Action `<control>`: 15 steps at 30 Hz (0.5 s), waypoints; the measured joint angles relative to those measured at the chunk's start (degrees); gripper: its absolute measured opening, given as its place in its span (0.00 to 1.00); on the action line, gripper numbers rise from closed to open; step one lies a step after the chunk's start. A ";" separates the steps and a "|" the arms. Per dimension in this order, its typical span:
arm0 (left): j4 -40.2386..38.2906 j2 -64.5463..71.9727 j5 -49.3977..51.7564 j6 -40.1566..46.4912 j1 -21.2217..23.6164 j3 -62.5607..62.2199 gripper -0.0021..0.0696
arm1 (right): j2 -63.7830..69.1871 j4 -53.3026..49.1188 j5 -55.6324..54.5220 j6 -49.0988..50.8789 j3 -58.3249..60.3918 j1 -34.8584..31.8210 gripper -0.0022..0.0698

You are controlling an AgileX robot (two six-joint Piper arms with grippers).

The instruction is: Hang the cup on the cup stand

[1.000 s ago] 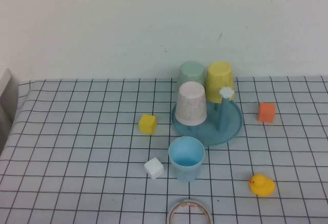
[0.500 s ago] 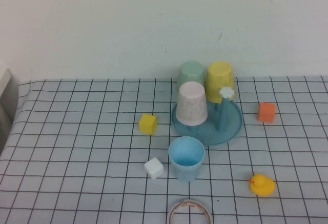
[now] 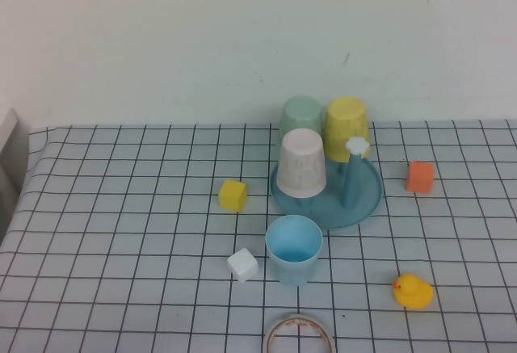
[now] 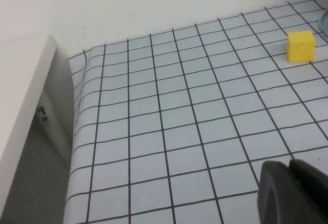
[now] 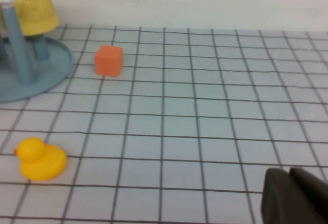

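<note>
The light blue cup [image 3: 294,250] stands upright, mouth up, on the checked cloth just in front of the teal cup stand [image 3: 367,199]. The stand's free peg has a white cap [image 3: 357,145] and shows in the right wrist view [image 5: 19,49]. A speckled white-pink cup [image 3: 302,163], a mint green cup [image 3: 300,115] and a yellow cup [image 3: 346,129] sit upside down on the stand. Neither arm shows in the high view. My left gripper [image 4: 289,166] is shut and empty over the cloth's left part. My right gripper [image 5: 288,175] is shut and empty over the cloth's right part.
A yellow cube [image 3: 233,195] lies left of the stand, a white cube [image 3: 242,265] left of the cup. An orange cube [image 3: 420,176] and a yellow duck [image 3: 413,292] lie on the right. A tape roll [image 3: 298,334] lies at the front edge. A white box edge [image 4: 25,106] borders the cloth's left side.
</note>
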 joint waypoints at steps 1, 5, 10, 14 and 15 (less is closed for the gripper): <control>0.00 0.00 0.00 0.00 0.00 0.00 0.03 | 0.00 -1.13 0.00 -0.26 0.00 0.00 0.03; 0.00 0.00 0.00 0.00 0.00 0.00 0.03 | 0.00 -2.61 0.00 -0.65 0.00 0.00 0.03; 0.12 0.00 0.00 0.00 0.00 0.00 0.03 | 0.00 -3.68 0.00 -0.74 0.00 0.00 0.03; 0.59 0.00 -0.11 0.00 0.00 0.00 0.03 | 0.00 -4.11 -0.30 -0.74 0.00 0.00 0.03; 0.72 0.00 -0.55 0.00 0.00 0.00 0.03 | 0.00 -4.18 -0.57 -0.77 0.00 0.00 0.03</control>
